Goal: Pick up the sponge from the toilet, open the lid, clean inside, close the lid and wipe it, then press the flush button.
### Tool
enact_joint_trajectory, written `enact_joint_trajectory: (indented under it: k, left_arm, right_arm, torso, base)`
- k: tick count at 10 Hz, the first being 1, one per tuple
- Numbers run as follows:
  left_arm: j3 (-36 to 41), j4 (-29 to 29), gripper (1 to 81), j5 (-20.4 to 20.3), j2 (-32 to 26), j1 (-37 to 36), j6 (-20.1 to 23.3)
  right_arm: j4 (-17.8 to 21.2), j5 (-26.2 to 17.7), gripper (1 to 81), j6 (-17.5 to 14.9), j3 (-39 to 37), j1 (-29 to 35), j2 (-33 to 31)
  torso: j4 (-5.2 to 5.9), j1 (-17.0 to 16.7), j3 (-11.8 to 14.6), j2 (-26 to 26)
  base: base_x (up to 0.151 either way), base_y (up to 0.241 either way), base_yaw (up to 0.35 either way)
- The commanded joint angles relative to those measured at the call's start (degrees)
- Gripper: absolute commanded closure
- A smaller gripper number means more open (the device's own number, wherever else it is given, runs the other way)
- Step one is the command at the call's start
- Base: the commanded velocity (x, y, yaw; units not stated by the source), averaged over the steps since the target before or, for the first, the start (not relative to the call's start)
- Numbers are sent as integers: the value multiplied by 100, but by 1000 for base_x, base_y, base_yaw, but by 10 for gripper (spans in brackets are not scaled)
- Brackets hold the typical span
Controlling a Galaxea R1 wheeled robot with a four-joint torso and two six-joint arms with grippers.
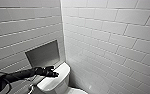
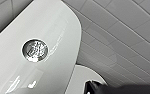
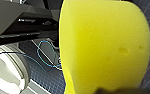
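Note:
The white toilet (image 1: 56, 82) stands in the tiled corner. My left gripper (image 1: 53, 73) is shut and hovers just above its flat tank top (image 2: 53, 32). The round shiny flush button (image 2: 35, 50) sits in the middle of that top, close beneath the left wrist. Below the tank shows a rounded white edge of the lid (image 2: 81, 78). The bright yellow sponge (image 3: 103, 47) looms large in the right wrist view, with my right gripper (image 3: 111, 90) shut on it. Part of the white toilet (image 3: 6, 67) lies beyond the sponge.
White tiled walls (image 1: 111, 45) meet in a corner right behind the tank. A recessed niche (image 1: 43, 53) is set in the left wall above my left arm. A blue cable (image 3: 44, 56) lies on a gridded dark floor mat (image 3: 48, 77) beside the toilet.

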Motion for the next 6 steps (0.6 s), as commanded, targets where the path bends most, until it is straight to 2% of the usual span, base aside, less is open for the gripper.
enact_joint_trajectory:
  k: [1,6]
  left_arm:
    - [-720,-118,811,459,418,-1163,-13]
    - [-2010,-39,811,441,1121,-1260,-4]
  right_arm:
    - [-11,-293,811,-12,146,-49,-78]
    - [-11,-213,811,-20,251,-93,-87]
  torso:
    - [0,0,0,0]
    - [0,0,0,2]
  base:
    - [0,0,0]
    - [0,0,0]
